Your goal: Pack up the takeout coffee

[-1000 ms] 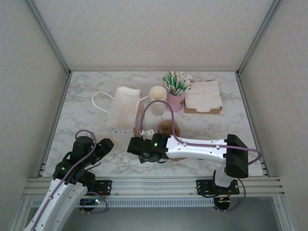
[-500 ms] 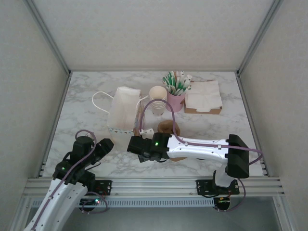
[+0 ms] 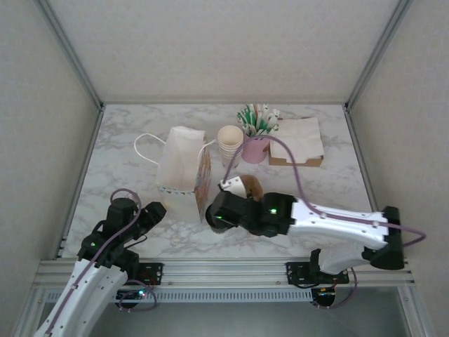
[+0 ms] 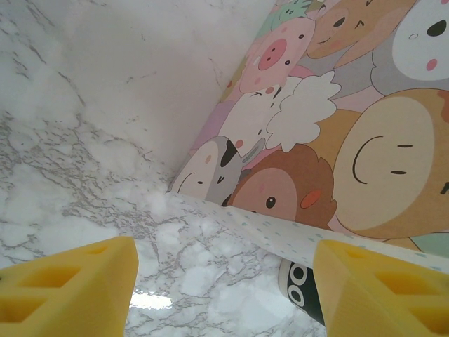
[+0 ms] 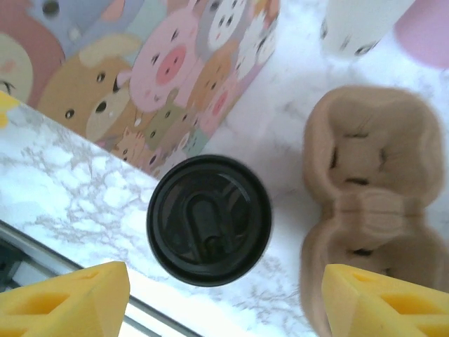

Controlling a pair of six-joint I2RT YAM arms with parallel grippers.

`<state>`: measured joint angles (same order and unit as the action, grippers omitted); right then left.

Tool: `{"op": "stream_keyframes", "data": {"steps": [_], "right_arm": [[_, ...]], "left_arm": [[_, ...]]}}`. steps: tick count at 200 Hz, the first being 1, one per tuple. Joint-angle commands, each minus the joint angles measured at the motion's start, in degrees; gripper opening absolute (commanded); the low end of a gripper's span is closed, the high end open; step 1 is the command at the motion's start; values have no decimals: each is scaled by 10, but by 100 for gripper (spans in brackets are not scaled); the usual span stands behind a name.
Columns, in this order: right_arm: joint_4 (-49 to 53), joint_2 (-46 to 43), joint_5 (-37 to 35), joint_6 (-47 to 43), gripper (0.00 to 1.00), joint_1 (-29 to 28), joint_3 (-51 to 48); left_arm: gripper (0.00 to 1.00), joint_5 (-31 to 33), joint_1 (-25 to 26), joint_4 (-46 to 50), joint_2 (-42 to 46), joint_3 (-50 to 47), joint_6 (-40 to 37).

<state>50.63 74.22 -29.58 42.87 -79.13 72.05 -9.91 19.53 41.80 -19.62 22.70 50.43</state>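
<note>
Right gripper (image 5: pixel 224 298), jaws spread and empty, is above the takeout coffee (image 5: pixel 209 228), upright beside the cartoon bag (image 5: pixel 140 70). It is rising away from the lid, clear of the cup carrier (image 5: pixel 365 203). Left gripper (image 4: pixel 224 288): spread, empty.

2 arms inspected. Right arm (image 3: pixel 330 223) extended leftward, right gripper (image 5: pixel 224 298) spread wide. Left arm (image 3: pixel 105 242) folded low (near base), left gripper (image 4: pixel 224 281) likewise spread.
</note>
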Motion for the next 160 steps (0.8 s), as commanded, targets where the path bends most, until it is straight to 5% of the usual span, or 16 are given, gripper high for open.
{"op": "stream_keyframes", "data": {"steps": [1,42,69,132,160], "right_arm": [[-35,-77,-98,-44,75,-7,-48],[-110,-189,-138,-173,70,-6,-146],[-71,-192,-167,-189,72,18,-159],[-76,-162,99,-205,70,194,-200],[-73,-119,155,-207,69,231,-205]], "left_arm": [[67,4,5,-3,1,13,2],[67,10,5,1,6,16,5],[67,12,5,0,8,17,8],[67,11,5,3,7,23,9],[67,12,5,6,8,23,8]]}}
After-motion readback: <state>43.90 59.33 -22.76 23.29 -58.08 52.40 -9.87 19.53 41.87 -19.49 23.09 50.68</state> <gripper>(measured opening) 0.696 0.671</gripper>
